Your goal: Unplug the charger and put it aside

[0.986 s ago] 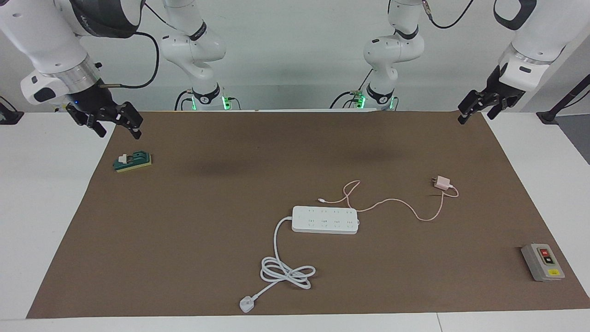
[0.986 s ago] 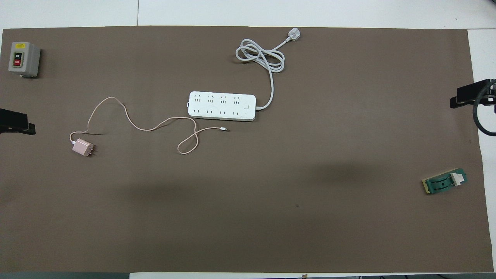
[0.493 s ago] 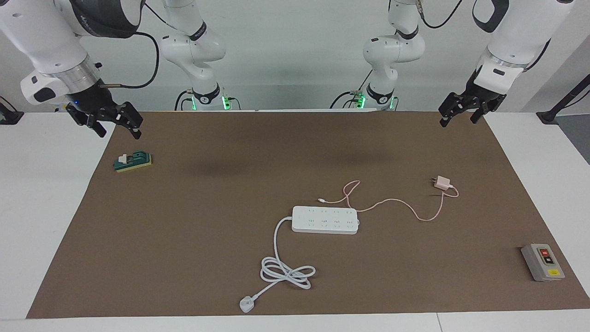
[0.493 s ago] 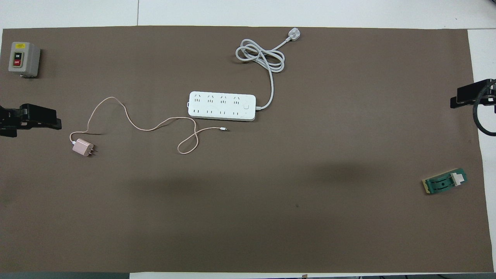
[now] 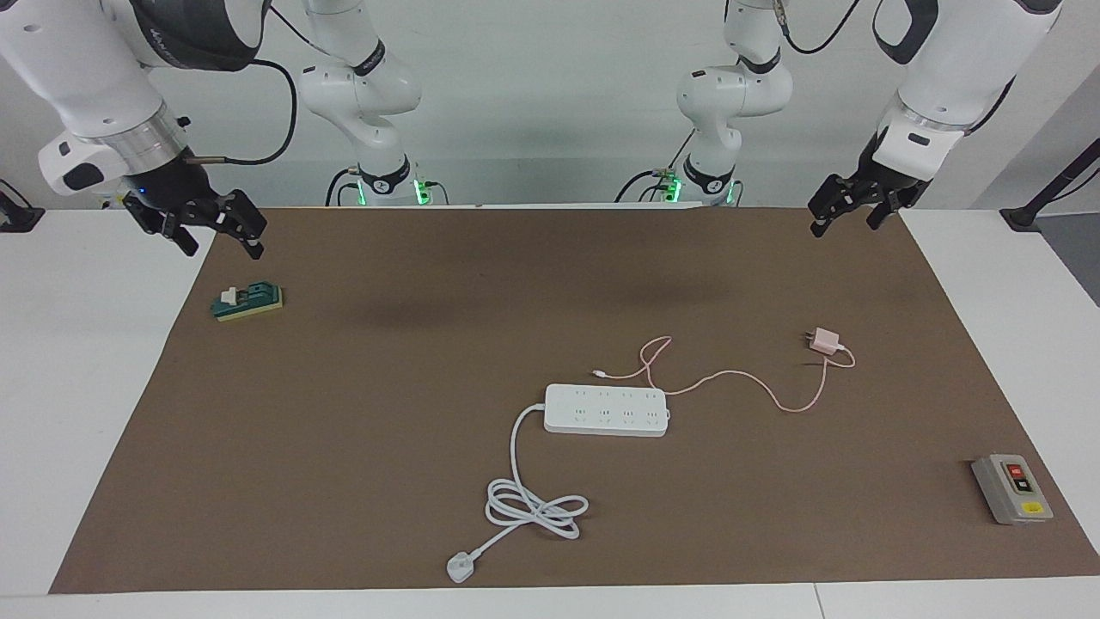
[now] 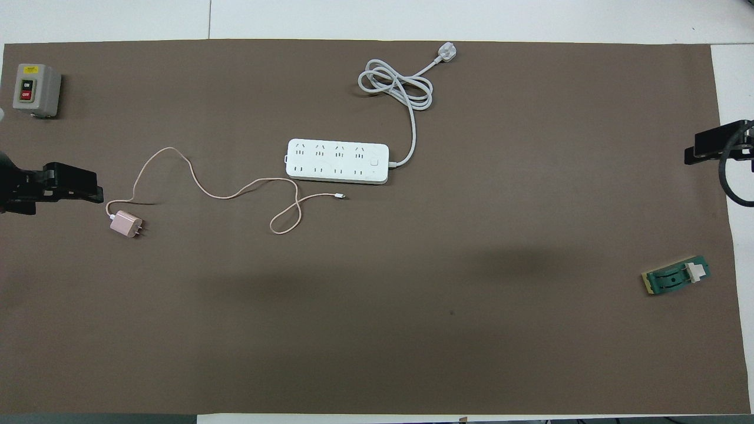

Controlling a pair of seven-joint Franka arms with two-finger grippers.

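Note:
The pale-pink charger (image 5: 827,341) lies on the brown mat (image 5: 344,387), in no socket, its prongs pointing toward the right arm's end; it also shows in the overhead view (image 6: 125,224). Its thin pink cable (image 5: 739,378) winds to the white power strip (image 5: 606,410), and its loose end (image 5: 599,373) lies beside the strip. My left gripper (image 5: 846,222) is open and empty, raised over the mat at the left arm's end, apart from the charger. My right gripper (image 5: 222,242) is open and empty, and waits raised at the right arm's end.
The strip's thick white cord (image 5: 533,507) coils farther from the robots and ends in a white plug (image 5: 460,567). A grey switch box (image 5: 1011,488) stands at the left arm's end. A green block (image 5: 247,301) lies near the right arm's end.
My left gripper has moved in from the mat's side edge over the mat, closer to the charger. The right arm, charger and strip have not moved.

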